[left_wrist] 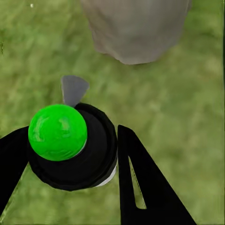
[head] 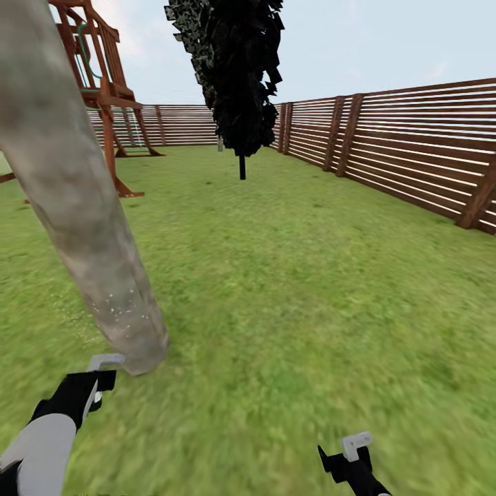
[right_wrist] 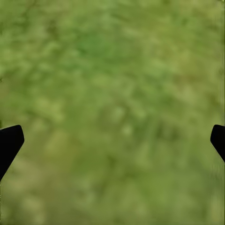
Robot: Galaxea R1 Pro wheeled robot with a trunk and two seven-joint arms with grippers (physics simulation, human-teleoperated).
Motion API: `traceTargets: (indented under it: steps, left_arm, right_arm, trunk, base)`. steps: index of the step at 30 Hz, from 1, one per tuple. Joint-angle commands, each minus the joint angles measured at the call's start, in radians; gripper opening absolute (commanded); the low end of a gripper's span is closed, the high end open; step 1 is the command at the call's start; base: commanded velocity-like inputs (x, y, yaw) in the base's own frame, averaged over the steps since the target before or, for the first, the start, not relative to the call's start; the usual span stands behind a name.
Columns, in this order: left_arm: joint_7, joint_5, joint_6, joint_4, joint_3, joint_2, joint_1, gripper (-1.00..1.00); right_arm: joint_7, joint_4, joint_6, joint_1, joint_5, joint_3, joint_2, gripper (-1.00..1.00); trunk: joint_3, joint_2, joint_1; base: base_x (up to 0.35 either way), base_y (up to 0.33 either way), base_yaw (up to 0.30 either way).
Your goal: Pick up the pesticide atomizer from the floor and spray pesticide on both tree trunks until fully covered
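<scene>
- My left end effector [left_wrist: 70,154] is closed around the pesticide atomizer [left_wrist: 72,150], a small black bottle. In the left wrist view its tip looks bright green, and a grey nozzle points toward the base of the tree trunk [left_wrist: 136,28].
- In the head view the left end effector [head: 96,375] is just beside the foot of the tree trunk [head: 76,207], which leans across the picture from this angle.
- A few white specks of pesticide [head: 120,306] sit only on the low part of the bark. I judge the upper trunk is not covered yet.
- Risk: the nozzle is aimed low, so spray may land on the lawn [head: 289,289] and not on the bark.
- Risk: the arm is very near the trunk. Lifting it to spray higher could knock the bottle against the bark and turn it in the grip.
- My right end effector [right_wrist: 112,145] is spread wide and empty above grass; it also shows low in the head view [head: 351,451].
- The dark cypress-like tree [head: 238,76] by the fence [head: 413,151] is likely the second target.
</scene>
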Motion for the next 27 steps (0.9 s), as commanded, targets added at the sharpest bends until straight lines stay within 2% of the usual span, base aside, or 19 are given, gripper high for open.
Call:
traceTargets:
  steps: [1, 2, 4, 6, 7, 10, 12, 15, 16, 17, 18, 19, 22, 27]
  left_arm:
    - [0.009, -0.011, -0.044, 0.016, 0.009, -0.003, 0.001, -1.0]
    - [0.053, -0.01, -0.079, 0.058, 0.011, -0.005, 0.002, -1.0]
    - [0.121, -0.01, -0.103, 0.113, 0.012, -0.022, 0.003, -1.0]
    - [0.143, -0.01, -0.139, 0.121, 0.014, -0.03, 0.003, -1.0]
    - [0.149, 0.003, -0.156, 0.106, 0.015, -0.033, 0.001, -1.0]
    - [0.152, 0.106, -0.156, 0.092, 0.006, -0.041, 0.002, -1.0]
    - [0.151, 0.13, -0.154, 0.084, 0.001, -0.041, 0.001, -1.0]
    - [0.151, 0.134, -0.153, 0.08, 0.001, -0.043, 0.0, -1.0]
    - [0.152, 0.135, -0.152, 0.077, 0.001, -0.043, -0.001, -1.0]
    - [0.156, 0.135, -0.148, 0.067, 0.002, -0.042, -0.001, -1.0]
    - [0.158, 0.134, -0.129, 0.053, 0.001, -0.042, 0.0, -1.0]
    - [0.159, 0.136, -0.097, 0.031, -0.002, -0.042, 0.0, -1.0]
    - [0.161, 0.138, -0.081, 0.0, 0.0, -0.042, 0.0, -1.0]
    - [0.164, 0.14, -0.083, -0.003, 0.0, -0.042, 0.0, -1.0]
  right_arm:
    - [0.002, 0.0, -0.003, 0.0, 0.002, 0.0, 0.0, 1.0]
    - [0.002, 0.0, -0.003, 0.0, 0.002, 0.0, 0.0, 1.0]
    - [0.002, 0.0, -0.003, 0.0, 0.002, 0.0, 0.0, 1.0]
    - [0.002, 0.0, -0.003, 0.0, 0.002, 0.001, 0.0, 1.0]
    - [0.002, 0.0, -0.003, 0.0, 0.002, 0.001, 0.0, 1.0]
    - [0.001, 0.001, -0.003, 0.0, 0.002, 0.0, 0.0, 1.0]
    - [0.0, 0.002, -0.004, 0.0, 0.002, 0.0, 0.0, 1.0]
    - [-0.007, 0.002, -0.004, 0.0, 0.002, -0.002, -0.001, 1.0]
    - [-0.035, 0.002, -0.004, 0.0, 0.002, -0.001, -0.001, 1.0]
    - [-0.099, 0.002, -0.004, 0.0, 0.003, 0.001, 0.001, 1.0]
    - [-0.153, 0.002, -0.003, 0.0, 0.003, 0.002, 0.003, 1.0]
    - [-0.179, 0.002, -0.003, 0.0, 0.004, 0.002, 0.004, 1.0]
    - [-0.189, 0.003, -0.003, 0.0, 0.004, 0.002, 0.004, 1.0]
    - [-0.188, 0.008, -0.003, 0.0, 0.004, 0.003, 0.009, 1.0]
  trunk:
    - [-0.001, 0.0, 0.0]
    - [-0.001, 0.0, 0.0]
    - [-0.001, 0.0, 0.0]
    - [-0.001, 0.0, 0.0]
    - [-0.001, 0.0, 0.0]
    - [-0.001, 0.0, 0.0]
    - [-0.001, 0.0, 0.0]
    - [-0.001, 0.0, 0.0]
    - [-0.001, 0.0, 0.0]
    - [-0.001, 0.0, 0.0]
    - [-0.001, 0.0, 0.0]
    - [-0.001, 0.0, 0.0]
    - [-0.001, 0.0, 0.0]
    - [-0.001, 0.0, 0.0]
  base:
    - [0.004, 0.0, 0.229]
    - [0.002, 0.0, 0.256]
    - [0.001, 0.0, 0.268]
    - [0.0, 0.0, 0.274]
    - [0.008, 0.0, 0.127]
    - [0.165, -0.092, 0.038]
    - [0.264, -0.151, 0.005]
    - [0.254, -0.173, 0.001]
    - [0.125, -0.232, 0.0]
    - [0.051, -0.257, 0.0]
    - [0.021, -0.267, 0.0]
    - [-0.035, -0.273, 0.0]
    - [-0.104, -0.271, 0.0]
    - [-0.049, -0.27, 0.016]
